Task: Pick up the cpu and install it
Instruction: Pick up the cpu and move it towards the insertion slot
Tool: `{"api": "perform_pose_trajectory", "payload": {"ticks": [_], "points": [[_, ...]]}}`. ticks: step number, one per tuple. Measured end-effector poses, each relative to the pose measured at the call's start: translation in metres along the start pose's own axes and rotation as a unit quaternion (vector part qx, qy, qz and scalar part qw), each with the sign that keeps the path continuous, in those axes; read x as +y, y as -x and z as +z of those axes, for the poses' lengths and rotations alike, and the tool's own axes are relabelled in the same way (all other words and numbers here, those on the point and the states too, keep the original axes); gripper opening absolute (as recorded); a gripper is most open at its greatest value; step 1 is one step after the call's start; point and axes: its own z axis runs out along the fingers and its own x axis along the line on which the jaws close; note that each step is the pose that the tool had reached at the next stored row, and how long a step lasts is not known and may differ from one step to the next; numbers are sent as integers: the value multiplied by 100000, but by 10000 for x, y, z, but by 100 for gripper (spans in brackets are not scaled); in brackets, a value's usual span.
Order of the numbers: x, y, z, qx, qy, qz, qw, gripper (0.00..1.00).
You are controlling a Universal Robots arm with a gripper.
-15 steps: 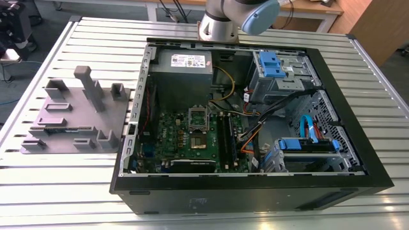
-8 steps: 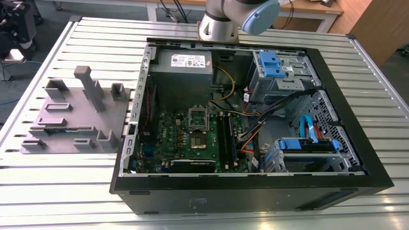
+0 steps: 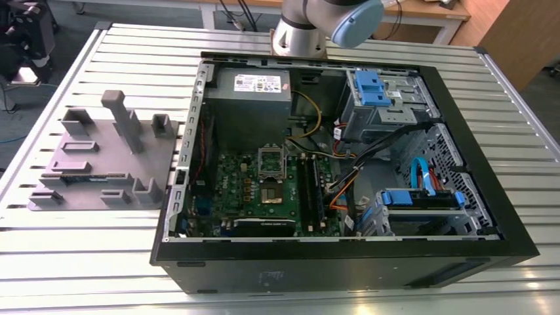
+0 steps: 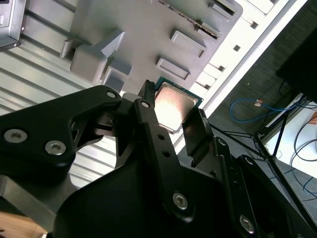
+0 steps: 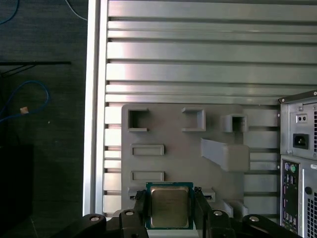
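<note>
The cpu [image 5: 169, 207], a small square chip with a shiny metal top and a green rim, is clamped between the black fingers [image 5: 140, 206] of my gripper [image 5: 169, 198]. It is held above the edge of a grey fixture plate [image 5: 173, 129]. In the second wrist view the cpu [image 4: 173, 106] sits in the gripper [image 4: 173, 104] with a finger [image 4: 148, 116] pressed on each side. The open computer case [image 3: 455, 118] lies on the table, and the metal-framed socket [image 3: 271, 161] shows on its green motherboard.
The grey fixture plate [image 3: 96, 164] with raised blocks and slots lies at the exterior view's left of the case, on the ribbed metal table [image 3: 88, 249]. The arm's base [image 3: 302, 33] stands behind the case. Cables, drive bays and memory slots crowd the case interior. The case's rear panel [image 5: 297, 163] is close by.
</note>
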Motion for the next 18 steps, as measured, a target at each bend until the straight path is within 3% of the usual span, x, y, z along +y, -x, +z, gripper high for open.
{"api": "perform_pose_trajectory", "payload": {"ticks": [18], "points": [[0, 148, 1, 6, -1, 2, 100000, 47]]}}
